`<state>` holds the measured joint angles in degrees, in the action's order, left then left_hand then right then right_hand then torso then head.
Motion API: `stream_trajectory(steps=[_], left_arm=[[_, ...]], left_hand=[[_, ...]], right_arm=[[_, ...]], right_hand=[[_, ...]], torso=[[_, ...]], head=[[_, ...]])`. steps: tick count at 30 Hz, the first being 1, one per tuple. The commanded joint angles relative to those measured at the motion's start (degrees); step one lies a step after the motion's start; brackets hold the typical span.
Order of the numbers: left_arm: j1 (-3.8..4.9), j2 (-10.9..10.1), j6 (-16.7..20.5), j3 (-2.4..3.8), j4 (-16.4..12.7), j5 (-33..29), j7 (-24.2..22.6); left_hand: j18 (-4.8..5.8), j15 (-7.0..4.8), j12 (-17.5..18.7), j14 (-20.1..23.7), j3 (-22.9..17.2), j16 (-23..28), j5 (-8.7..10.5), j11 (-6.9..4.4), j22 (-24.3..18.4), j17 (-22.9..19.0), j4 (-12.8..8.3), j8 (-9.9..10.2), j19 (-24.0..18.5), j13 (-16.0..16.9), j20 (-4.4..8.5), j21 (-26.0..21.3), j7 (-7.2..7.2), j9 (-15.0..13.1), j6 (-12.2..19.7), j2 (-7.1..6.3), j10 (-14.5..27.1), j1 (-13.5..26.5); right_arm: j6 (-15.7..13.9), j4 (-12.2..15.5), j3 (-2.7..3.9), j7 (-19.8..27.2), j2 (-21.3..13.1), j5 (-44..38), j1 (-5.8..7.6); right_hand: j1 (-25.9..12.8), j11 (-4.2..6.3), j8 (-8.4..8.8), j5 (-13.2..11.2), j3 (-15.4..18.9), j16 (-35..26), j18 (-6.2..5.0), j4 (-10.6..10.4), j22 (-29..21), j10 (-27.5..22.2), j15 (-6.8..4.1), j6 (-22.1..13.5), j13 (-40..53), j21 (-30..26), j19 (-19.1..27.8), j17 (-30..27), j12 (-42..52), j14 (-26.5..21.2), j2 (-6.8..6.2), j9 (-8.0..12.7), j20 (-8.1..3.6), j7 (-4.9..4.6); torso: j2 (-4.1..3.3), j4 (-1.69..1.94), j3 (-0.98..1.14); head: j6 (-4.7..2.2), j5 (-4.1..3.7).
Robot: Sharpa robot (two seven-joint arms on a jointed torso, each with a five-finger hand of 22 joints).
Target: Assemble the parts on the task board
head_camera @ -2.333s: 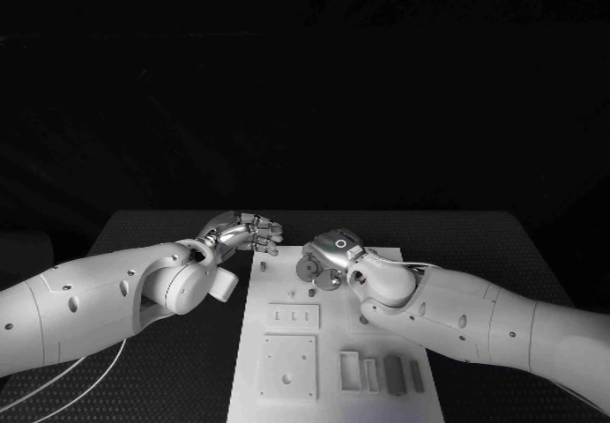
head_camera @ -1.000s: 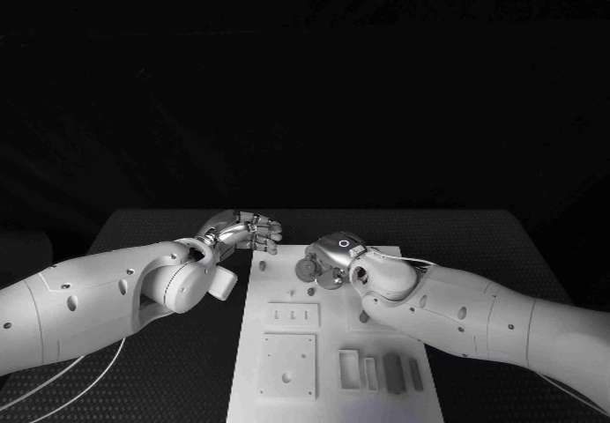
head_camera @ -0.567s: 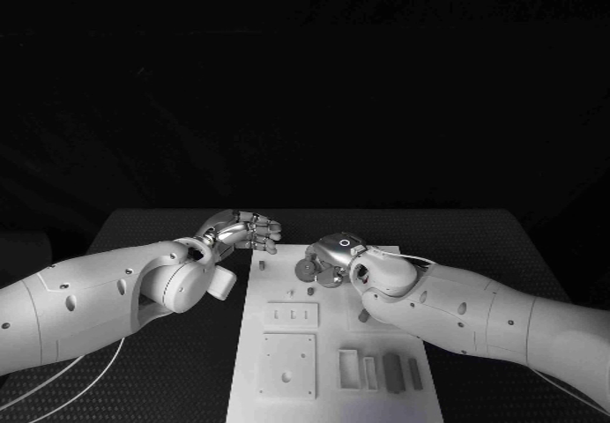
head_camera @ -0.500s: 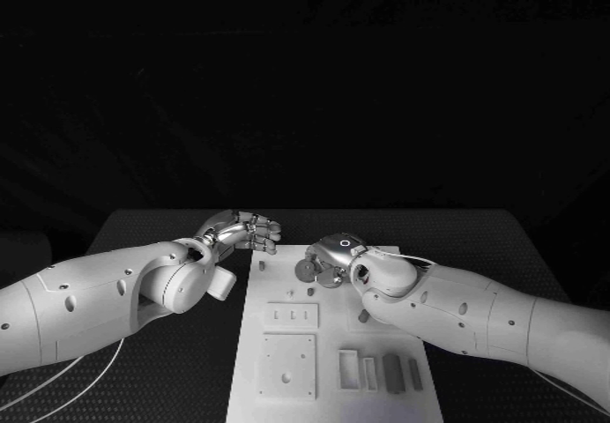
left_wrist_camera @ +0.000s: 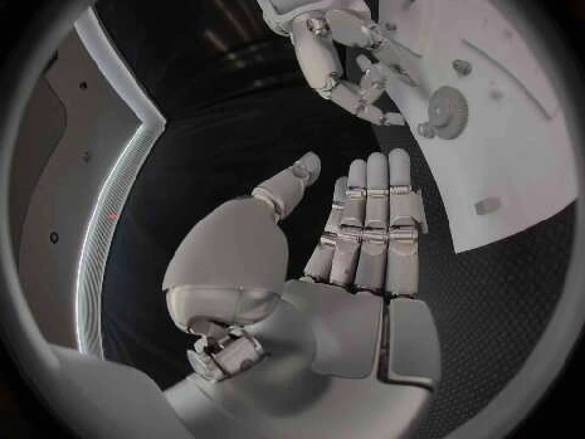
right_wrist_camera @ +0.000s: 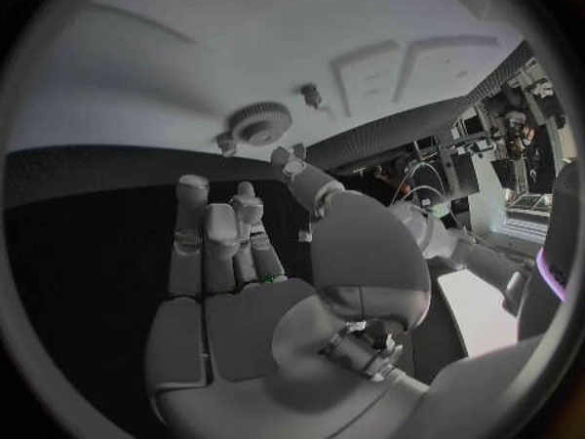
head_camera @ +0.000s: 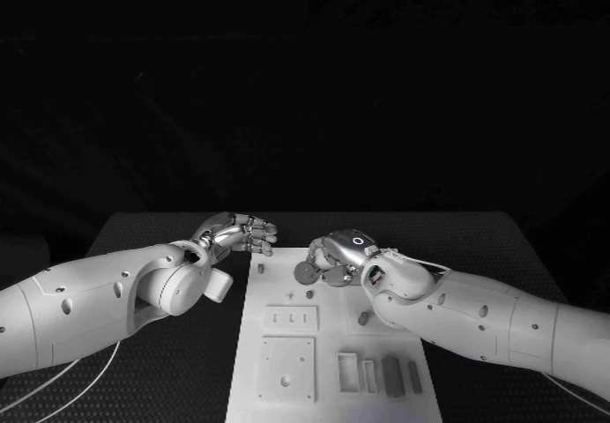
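Since the earlier frames the right hand (head_camera: 341,256) has shifted only slightly, staying close to the gear (head_camera: 307,273). Its fingers are apart and hold nothing, hovering just beside the gear near the board's far edge. Beyond the board's left edge, the left hand (head_camera: 239,234) hangs empty with fingers loosely curled. A careless reach could knock the gear off its peg or skew it

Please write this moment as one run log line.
left hand: open, beside task board | right hand: open, over gear
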<state>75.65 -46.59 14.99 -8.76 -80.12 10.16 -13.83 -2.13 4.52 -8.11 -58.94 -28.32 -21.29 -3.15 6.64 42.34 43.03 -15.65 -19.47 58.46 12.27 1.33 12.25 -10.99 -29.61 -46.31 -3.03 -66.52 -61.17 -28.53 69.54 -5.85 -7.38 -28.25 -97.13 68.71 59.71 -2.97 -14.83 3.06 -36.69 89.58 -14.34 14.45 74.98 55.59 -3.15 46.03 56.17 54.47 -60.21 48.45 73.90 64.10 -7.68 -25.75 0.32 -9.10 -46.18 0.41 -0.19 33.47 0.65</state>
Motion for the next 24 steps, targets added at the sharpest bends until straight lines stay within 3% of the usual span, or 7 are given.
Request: stream_trajectory(steps=[1, 3, 6, 10, 15, 19, 24], left_arm=[[0.10, 0.1, 0.1, 0.05, 0.4, 0.3, -0.8], [0.10, 0.1, 0.0, 0.04, 0.8, 0.4, -0.8], [0.09, 0.2, 0.0, 0.03, 1.4, 0.4, -0.9], [0.07, 0.8, -0.2, 0.02, 2.5, 0.5, -1.2], [0.03, 1.3, -0.7, 0.01, 3.6, 0.6, -1.6], [0.01, 1.5, -1.0, 0.01, 3.9, 0.6, -1.6], [-0.04, 1.6, -1.2, -0.01, 4.2, 0.6, -1.6]], left_hand=[[-0.86, -0.09, 0.3, -0.4, 0.0, 0.2, 0.01, 0.17, 0.1, 0.1, 0.0, 0.3, -0.1, 0.1, -0.03, -0.3, 0.02, -0.1, 0.4, -0.12, 0.1, 0.3], [-0.86, -0.09, 0.3, -0.4, 0.0, 0.2, 0.01, 0.17, 0.1, 0.1, 0.0, 0.3, -0.1, 0.1, -0.03, -0.3, 0.02, -0.1, 0.4, -0.14, 0.1, 0.3], [-0.86, -0.09, 0.3, -0.4, 0.0, 0.2, 0.01, 0.18, 0.1, 0.1, -0.1, 0.3, -0.1, 0.1, -0.04, -0.3, 0.02, -0.1, 0.4, -0.16, 0.1, 0.2], [-0.86, -0.09, 0.3, -0.4, -0.1, 0.3, 0.01, 0.17, 0.1, 0.2, -0.1, 0.3, -0.1, 0.1, -0.04, -0.3, 0.02, -0.1, 0.4, -0.12, 0.1, 0.1], [-0.86, -0.09, 0.2, -0.4, -0.2, 0.4, 0.01, 0.13, 0.2, 0.3, -0.2, 0.2, 0.0, 0.2, -0.05, -0.3, 0.07, -0.2, 0.2, 0.04, -0.1, 0.0], [-0.85, -0.08, 0.2, -0.4, -0.2, 0.5, 0.02, 0.06, 0.2, 0.4, -0.4, 0.0, -0.1, 0.3, -0.06, -0.4, 0.17, -0.2, 0.0, 0.08, -0.2, -0.2], [-0.85, -0.08, 0.2, -0.5, -0.2, 0.5, 0.02, 0.04, 0.2, 0.4, -0.5, 0.0, -0.1, 0.3, -0.06, -0.4, 0.20, -0.3, 0.0, 0.05, -0.3, -0.3]], right_arm=[[-4.0, 1.6, 1.29, 3.2, -2.0, 3.9, 0.12], [-3.5, 2.7, 2.22, 4.1, -3.8, 4.8, 0.24], [-2.1, 3.8, 2.55, 6.2, -6.7, 7.2, 0.98], [3.5, 3.7, 2.56, 11.4, -10.6, 12.9, 2.27], [9.7, 0.1, 2.55, 17.7, -13.9, 18.0, 2.52], [12.7, -2.4, 2.52, 19.6, -15.4, 18.8, 2.51], [14.0, -3.8, 2.43, 20.1, -16.2, 18.8, 2.42]], right_hand=[[0.0, -0.02, 0.10, -0.2, 0.0, 0.2, -0.66, -0.6, 0.9, 0.2, 0.11, -0.2, -0.1, 0.0, -0.5, -0.1, 0.3, 0.5, -1.38, 0.1, 0.11, -0.28], [0.3, -0.06, -0.09, -0.2, -0.1, 0.1, -0.66, -0.8, 0.8, 0.2, 0.11, 0.1, -0.2, 0.0, -0.5, -0.2, 0.3, 0.5, -2.09, 0.0, 0.08, -0.33], [0.5, -0.14, -0.27, -0.2, -0.2, 0.1, -0.66, -1.1, 0.8, 0.2, 0.18, 0.3, -0.2, -0.1, -0.5, -0.2, 0.3, 0.5, -2.56, -0.1, 0.08, -0.42], [1.3, -0.34, -0.86, -0.2, -0.5, -0.1, -0.66, -1.0, 0.8, 0.1, 0.37, 1.2, -0.3, -0.3, -0.1, -0.3, 0.3, 0.2, -2.27, -0.3, 0.11, -0.64], [3.0, -0.21, -1.66, -0.2, -0.4, -0.4, -0.66, 0.4, 0.9, -0.3, 0.31, 2.5, -0.3, -0.6, 0.5, -0.4, 0.4, -0.2, -1.29, -0.6, 0.37, -0.47], [3.1, -0.13, -1.63, -0.2, 0.0, -0.8, -0.66, 0.9, 0.9, -0.9, 0.27, 2.4, -0.5, -1.0, 1.3, -0.5, 0.0, -0.9, -2.16, -0.5, 0.81, -0.37], [2.7, -0.01, -1.49, -0.2, 0.4, -1.2, -0.66, 0.5, 0.9, -1.7, 0.17, 2.0, -0.7, -1.5, 2.0, -0.6, -0.3, -1.8, -3.65, -0.4, 1.31, -0.21]], torso=[[0.16, -0.08, 0.15], [0.33, -0.21, 0.26], [0.66, -0.67, 0.36], [1.12, -1.25, 0.53], [1.58, -1.65, 0.84], [1.69, -1.78, 1.13], [1.70, -1.83, 1.46]], head=[[-0.26, 0.04], [-0.46, 0.01], [-0.45, 0.00], [-0.50, -0.04], [-0.67, -0.16], [-0.61, -0.39], [-0.50, -0.27]])
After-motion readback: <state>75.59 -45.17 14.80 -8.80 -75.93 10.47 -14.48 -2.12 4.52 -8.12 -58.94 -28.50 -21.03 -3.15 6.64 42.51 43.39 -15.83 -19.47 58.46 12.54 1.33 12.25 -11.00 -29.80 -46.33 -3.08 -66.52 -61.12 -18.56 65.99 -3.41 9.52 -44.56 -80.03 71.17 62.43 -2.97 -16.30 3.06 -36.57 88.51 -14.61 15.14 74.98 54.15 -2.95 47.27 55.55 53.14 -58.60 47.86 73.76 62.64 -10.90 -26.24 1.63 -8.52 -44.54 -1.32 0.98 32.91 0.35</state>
